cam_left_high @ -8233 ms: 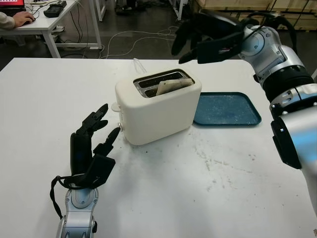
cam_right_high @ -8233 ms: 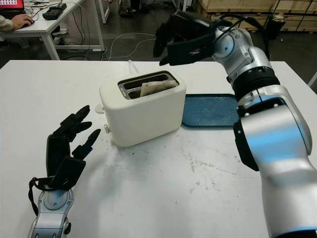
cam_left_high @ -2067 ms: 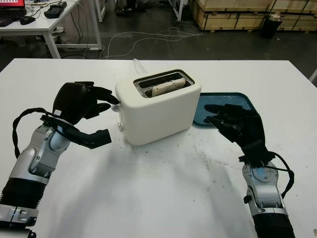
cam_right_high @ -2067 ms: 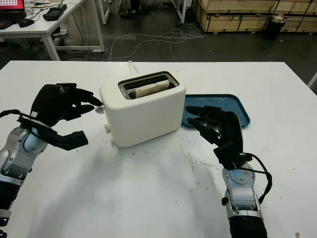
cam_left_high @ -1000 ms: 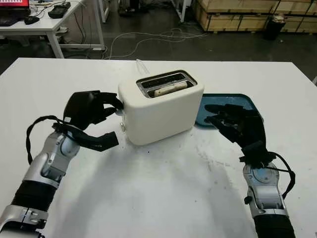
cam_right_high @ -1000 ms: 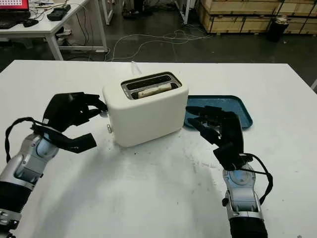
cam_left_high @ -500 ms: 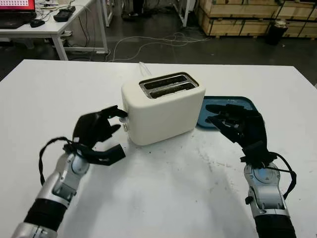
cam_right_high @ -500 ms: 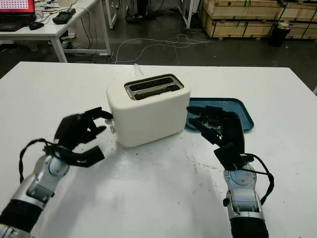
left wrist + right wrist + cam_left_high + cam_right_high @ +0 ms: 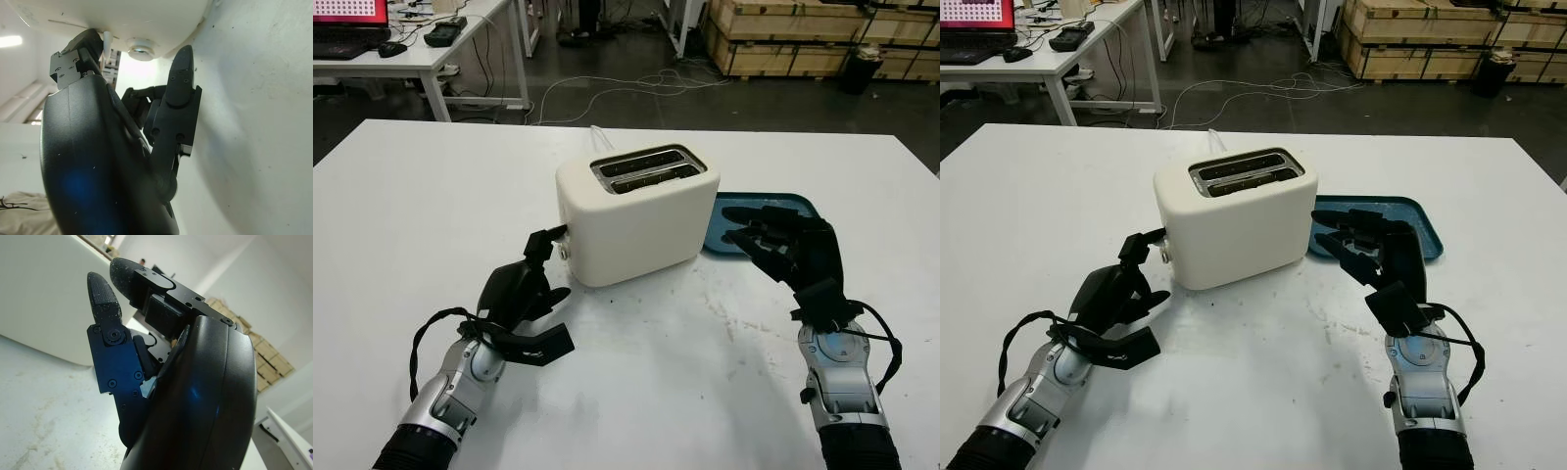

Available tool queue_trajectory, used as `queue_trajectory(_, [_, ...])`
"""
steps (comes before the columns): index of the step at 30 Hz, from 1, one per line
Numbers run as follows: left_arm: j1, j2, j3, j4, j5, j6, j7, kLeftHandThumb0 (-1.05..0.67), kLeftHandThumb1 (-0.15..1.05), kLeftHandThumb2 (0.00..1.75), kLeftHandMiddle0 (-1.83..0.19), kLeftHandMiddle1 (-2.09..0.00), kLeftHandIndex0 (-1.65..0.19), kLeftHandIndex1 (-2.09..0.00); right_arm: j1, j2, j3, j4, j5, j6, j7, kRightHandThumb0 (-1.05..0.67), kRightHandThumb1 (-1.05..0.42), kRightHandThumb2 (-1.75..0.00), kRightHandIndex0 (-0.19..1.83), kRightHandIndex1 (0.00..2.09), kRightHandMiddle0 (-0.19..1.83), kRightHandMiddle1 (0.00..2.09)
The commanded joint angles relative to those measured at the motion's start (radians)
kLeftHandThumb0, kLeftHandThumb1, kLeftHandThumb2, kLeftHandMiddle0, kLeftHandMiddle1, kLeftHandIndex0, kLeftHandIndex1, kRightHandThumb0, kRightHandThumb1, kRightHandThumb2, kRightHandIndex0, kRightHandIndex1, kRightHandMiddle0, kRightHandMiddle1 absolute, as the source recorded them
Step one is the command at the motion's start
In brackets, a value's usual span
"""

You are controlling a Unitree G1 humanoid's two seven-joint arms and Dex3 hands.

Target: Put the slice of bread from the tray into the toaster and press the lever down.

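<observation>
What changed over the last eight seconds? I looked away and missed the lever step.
The bread sank out of sight into the toaster. The left hand came to the lever end, then dropped back toward the table. The right hand came down from above the toaster. The tray stayed put.

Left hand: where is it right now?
In the head views the left hand holds nothing, low at the lever end of the white toaster, fingertips reaching toward that end, on the side opposite the blue tray.
</observation>
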Motion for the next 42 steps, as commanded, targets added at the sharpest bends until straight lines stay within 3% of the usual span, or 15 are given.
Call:
queue_trajectory(1, [-0.033,-0.023,-0.057,0.015,0.028,0.032,-0.08,-0.23,0.92,0.23,-0.57,-1.43,-0.71,-0.77,-0.001,-0.004,-0.002,-0.004,0.001,0.018,-0.006,-0.41,-0.84,0.0,0.99,0.69,1.14,0.0])
queue_trajectory(9, [-0.082,0.045,-0.001,-0.071,0.04,0.05,-0.064,-0.2,0.92,0.24,-0.57,-1.45,-0.7,-0.79,-0.004,-0.003,-0.001,-0.001,0.0,0.014,-0.008,-0.41,-0.85,0.0,1.0,0.68,1.14,0.0])
queue_trajectory(13, [-0.122,0.098,0.044,-0.122,0.029,0.041,-0.083,-0.18,0.92,0.31,-0.53,-1.63,-0.51,-1.21,-0.004,-0.003,-0.002,-0.002,0.003,0.019,-0.006,-0.41,-0.84,0.0,1.0,0.68,1.14,0.0])
queue_trajectory(16, [-0.167,0.136,0.076,-0.157,0.032,0.047,-0.117,-0.18,0.92,0.27,-0.57,-1.72,-0.51,-1.38,-0.007,-0.005,-0.002,0.008,0.003,0.006,-0.005,-0.41,-0.84,0.0,1.0,0.67,1.14,0.0])
queue_trajectory(29, [-0.284,0.191,0.114,-0.17,0.049,0.018,-0.156,-0.22,0.91,0.17,-0.71,-1.66,-0.63,-1.43,-0.004,-0.002,-0.003,-0.001,0.009,0.018,-0.002,-0.41,-0.84,0.0,1.01,0.68,1.15,0.0])
queue_trajectory(42, [-0.299,0.176,0.109,-0.144,0.071,-0.01,-0.132,-0.21,0.92,0.14,-0.73,-1.67,-0.64,-1.39,-0.008,-0.004,-0.003,0.006,0.01,0.009,0.0,-0.4,-0.84,0.0,1.01,0.66,1.14,0.0])
